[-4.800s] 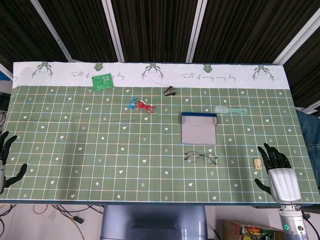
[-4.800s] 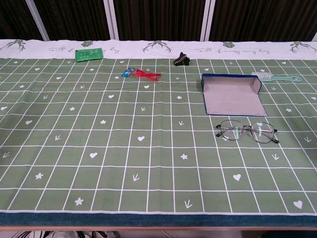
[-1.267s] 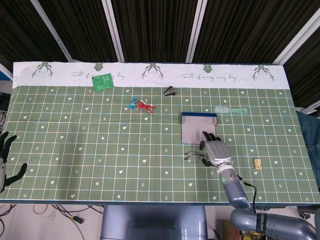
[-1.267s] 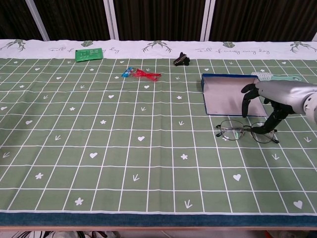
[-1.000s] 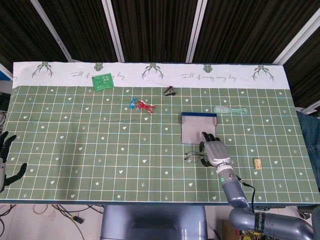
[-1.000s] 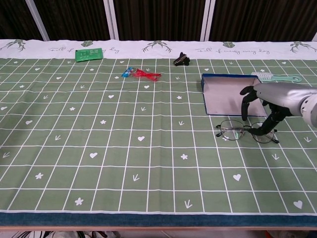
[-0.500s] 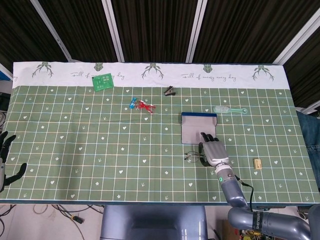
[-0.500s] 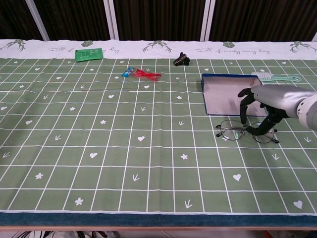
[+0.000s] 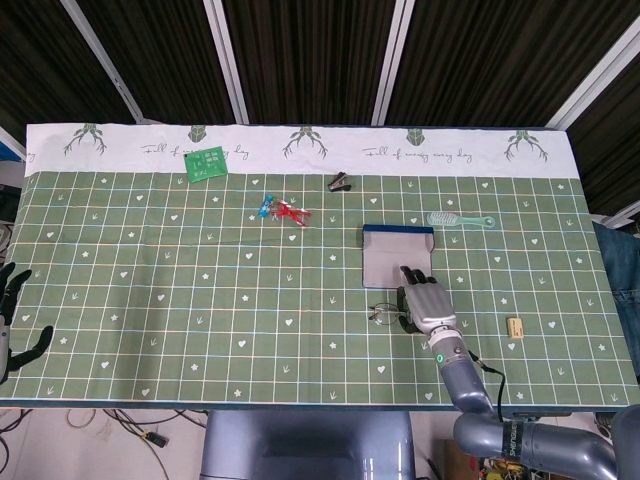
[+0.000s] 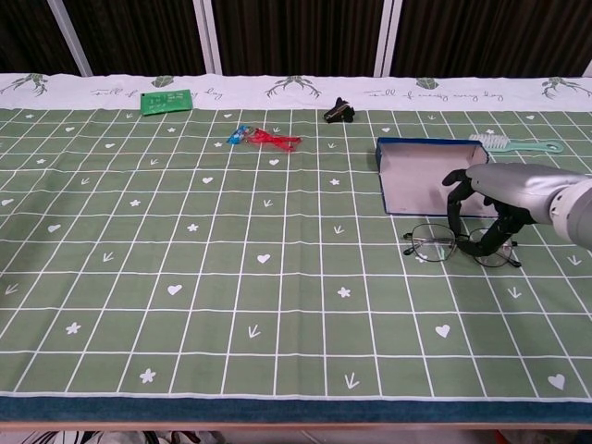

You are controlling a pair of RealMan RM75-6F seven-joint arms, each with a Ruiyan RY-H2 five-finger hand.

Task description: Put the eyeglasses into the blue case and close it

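The wire-framed eyeglasses [image 10: 432, 245] lie flat on the green cloth just in front of the open blue case [image 10: 427, 178], whose grey inside faces up. My right hand [image 10: 499, 194] hovers over the glasses' right lens, a finger and the thumb arched down on either side of the bridge and close to the frame; the glasses rest on the cloth. In the head view the same right hand [image 9: 427, 304] covers most of the eyeglasses [image 9: 381, 314] below the case [image 9: 397, 258]. My left hand [image 9: 12, 315] waits at the table's left edge, fingers spread, holding nothing.
A pale green hairbrush [image 10: 520, 144] lies behind the case. A black clip [image 10: 339, 112], a red and blue item [image 10: 264, 138] and a green card [image 10: 166, 100] sit toward the back. A small tan block [image 9: 516, 326] lies right of my right hand.
My right hand came in from the table's right edge to the glasses; over the last second it edged slightly left and its fingers curled lower around the frame. The glasses have not moved.
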